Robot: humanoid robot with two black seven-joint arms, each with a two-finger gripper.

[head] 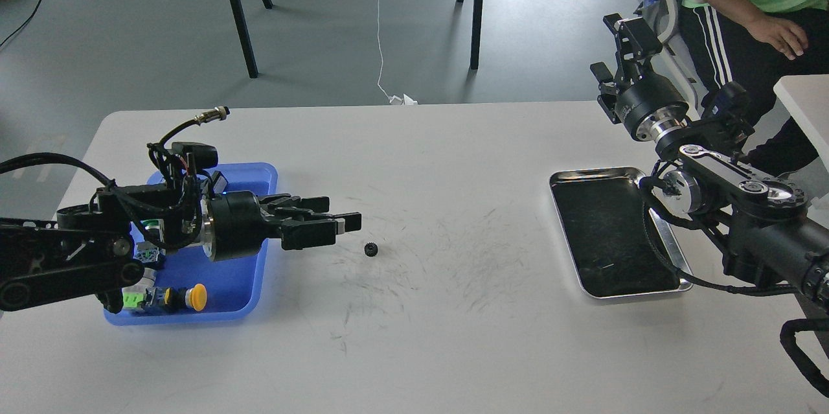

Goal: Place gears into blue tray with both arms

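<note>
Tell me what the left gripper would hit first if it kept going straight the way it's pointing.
Probably the small black gear on the table. The left gripper points right, just short of it, though its height above the table is hard to judge.

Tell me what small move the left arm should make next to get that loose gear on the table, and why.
Probably ease the left gripper a little further right and down over the gear. The gear lies alone on the white table, just beyond the open fingertips, outside the blue tray.

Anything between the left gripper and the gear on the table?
Nothing: in the head view, only bare scuffed table separates the left gripper from the gear.
</note>
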